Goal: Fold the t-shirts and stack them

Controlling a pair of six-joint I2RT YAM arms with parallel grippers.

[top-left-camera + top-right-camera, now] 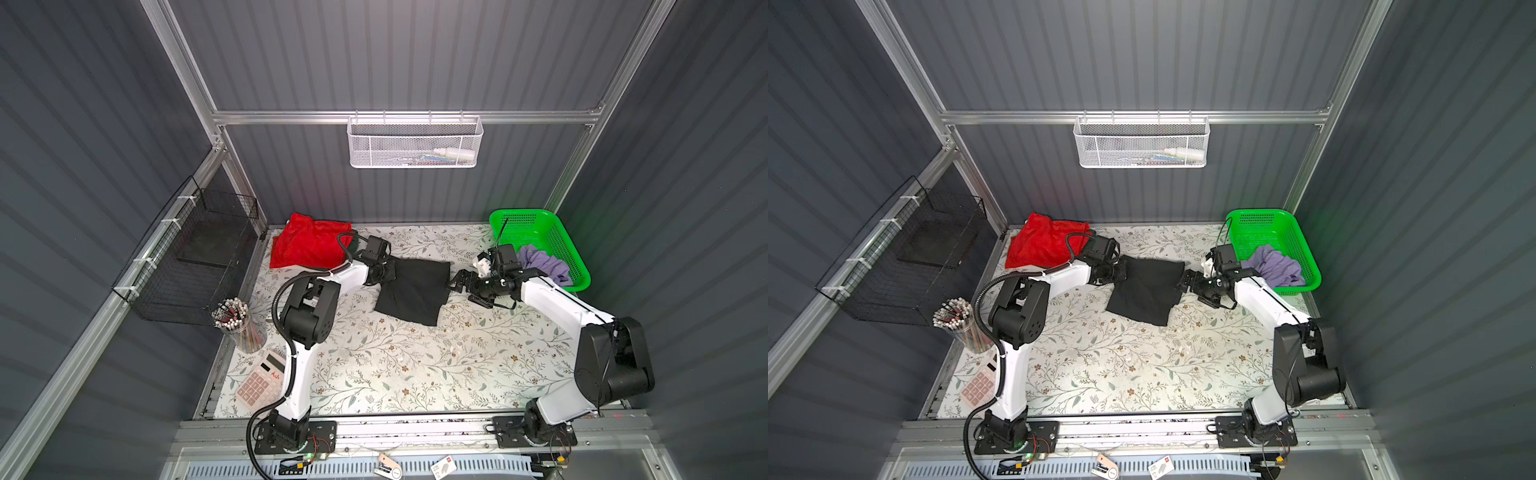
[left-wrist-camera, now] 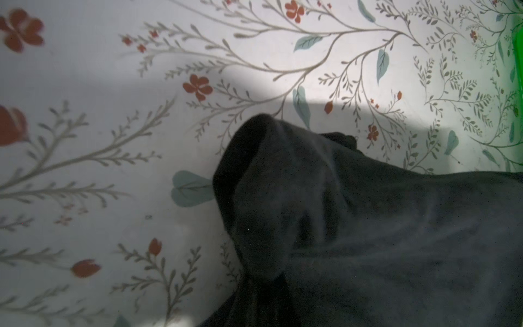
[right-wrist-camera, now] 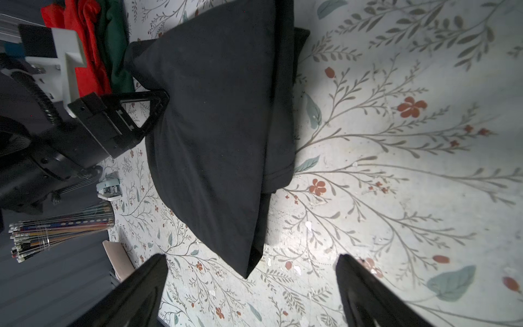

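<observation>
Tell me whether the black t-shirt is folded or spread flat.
Folded: the black t-shirt lies in a compact stack of layers, doubled edges showing along one side. The left gripper is shut on its edge.

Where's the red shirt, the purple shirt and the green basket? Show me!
red t-shirt (image 1: 305,245): in a top view, middle of the cloth.
lavender t-shirt (image 1: 544,262): in a top view, middle of the bunched cloth.
green basket (image 1: 521,222): in a top view, its perforated far wall.
</observation>
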